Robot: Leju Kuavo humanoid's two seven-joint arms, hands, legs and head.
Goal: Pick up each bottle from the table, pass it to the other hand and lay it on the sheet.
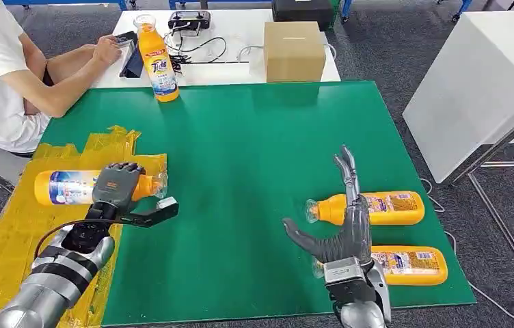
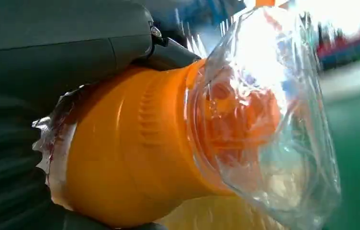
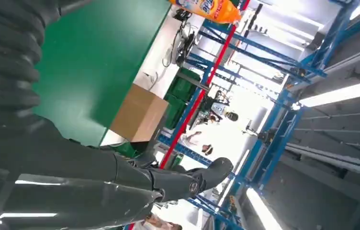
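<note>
Gripping an orange plastic bottle with a clear wrapped cap [image 1: 70, 187], the left hand [image 1: 117, 186] holds it lying over the crinkled yellow sheet [image 1: 15, 225]. The right hand [image 1: 345, 225] stands with fingers spread and empty above the green table mat [image 1: 254, 150], beside two more orange bottles [image 1: 377, 208] lying there.

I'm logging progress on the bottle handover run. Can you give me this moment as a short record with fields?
left hand: left hand grips the held bottle over the yellow sheet
right hand: right hand open, fingers spread, above the green mat
waiting bottles: near bottle and far bottle, both lying at the mat's right side
upright bottle: standing bottle at the mat's far edge
bystander: person seated at far left
other: cardboard box on the white table
</note>
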